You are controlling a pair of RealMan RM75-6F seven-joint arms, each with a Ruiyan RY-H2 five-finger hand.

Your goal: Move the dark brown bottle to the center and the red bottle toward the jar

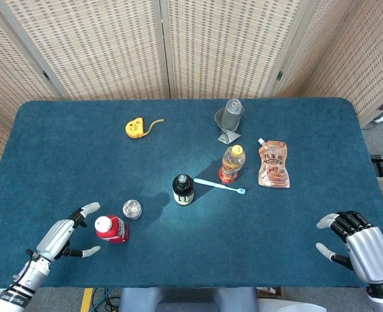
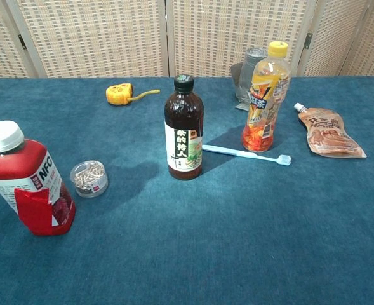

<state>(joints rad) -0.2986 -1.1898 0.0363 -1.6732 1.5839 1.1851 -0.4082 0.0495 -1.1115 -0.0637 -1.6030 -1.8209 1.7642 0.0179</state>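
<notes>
- Two hands show in the head view, both with fingers spread and holding nothing.
- The left hand (image 1: 64,237) lies low at the near left of the table, its thumb and fingertips (image 1: 90,207) parted around open space just left of the red bottle (image 1: 110,229); whether any fingertip touches the bottle cannot be told.
- The right hand (image 1: 356,244) sits at the near right corner, fingers apart and lightly curled, well apart from every item.
- The red bottle stands upright with a white cap, near the front left; in the chest view it (image 2: 28,181) fills the left edge, label reading NFC.
- Just beside it, toward the middle, sits a small clear jar (image 1: 132,208) holding what looks like metal bits, seen also from the chest camera (image 2: 89,178).
- The dark brown bottle (image 1: 183,189) stands upright near the middle of the blue table (image 1: 61,156), its black cap and pale label clear in the chest view (image 2: 184,130).
- A light blue toothbrush (image 1: 220,186) lies just right of it, reaching toward an orange drink bottle (image 1: 231,164) with a yellow cap.
- Further right lies a brown spouted pouch (image 1: 273,165).
- Behind stand a roll of grey plastic bags and, off to the left, a yellow tape measure (image 1: 136,127).
</notes>
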